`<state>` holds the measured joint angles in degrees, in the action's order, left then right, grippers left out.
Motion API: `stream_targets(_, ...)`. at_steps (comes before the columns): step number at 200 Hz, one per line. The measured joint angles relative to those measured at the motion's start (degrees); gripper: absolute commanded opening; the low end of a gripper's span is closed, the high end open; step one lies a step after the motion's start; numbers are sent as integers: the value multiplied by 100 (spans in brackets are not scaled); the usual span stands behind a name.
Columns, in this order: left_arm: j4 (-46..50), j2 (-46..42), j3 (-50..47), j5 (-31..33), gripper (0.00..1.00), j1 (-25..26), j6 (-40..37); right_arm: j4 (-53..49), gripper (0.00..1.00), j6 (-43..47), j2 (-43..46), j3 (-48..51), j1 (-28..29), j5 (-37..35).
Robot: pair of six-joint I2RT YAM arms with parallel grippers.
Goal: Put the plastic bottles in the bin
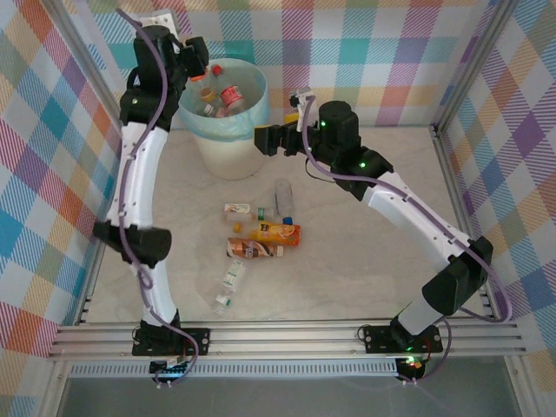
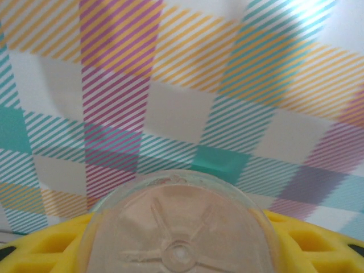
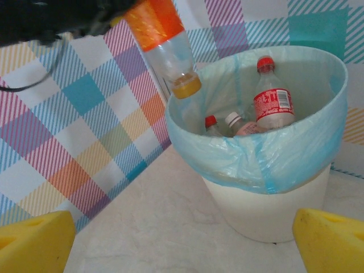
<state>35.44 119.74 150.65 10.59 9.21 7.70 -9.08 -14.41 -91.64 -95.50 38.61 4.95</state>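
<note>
Claw on our left arm [image 1: 196, 59] gripped the orange-labelled clear plastic bottle [image 3: 162, 40] neck-down above the teal-lined cream round bin [image 3: 256, 156], near its rim; right claw [image 1: 263, 139] gaped empty. We judged it needed centring before release.

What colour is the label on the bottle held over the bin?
Orange; the clear plastic bottle shows best in the right wrist view.

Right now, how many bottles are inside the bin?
3. A red-labelled bottle stands near the bin's far wall; a red-capped one and a white-capped one poke up left of it. Others may hide underneath.
</note>
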Motion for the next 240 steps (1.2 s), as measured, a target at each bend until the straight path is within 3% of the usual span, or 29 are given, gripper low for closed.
stream_targets(61, -455, 1209, 114, 260, 12, -140, -533, -177, 97, 205, -286, -173, 0, 26)
stream_targets(75, -592, 1399, 125, 256, 17, -140, -636, -221, 97, 210, -374, -181, 0, 52)
stream_targets(104, -730, 1716, 133, 181, 52, -140, -754, -317, 97, 205, -544, -216, 0, 114)
stream_targets(119, -791, 1757, 142, 125, 83, -140, -785, -378, 97, 203, -629, -295, 0, 149)
stream_targets(126, -793, 1757, 144, 90, 89, -140, -774, -413, 97, 203, -660, -334, 0, 160)
stream_targets(172, -750, 1749, 155, 74, 91, -140, -754, -439, 96, 140, -695, -448, 0, 262)
stream_targets(208, -658, 1663, 155, 109, 74, -144, -684, -501, 95, 68, -695, -450, 0, 313)
stream_targets(240, -570, 1506, 155, 175, 71, -144, -490, -551, 94, -15, -695, -450, 0, 326)
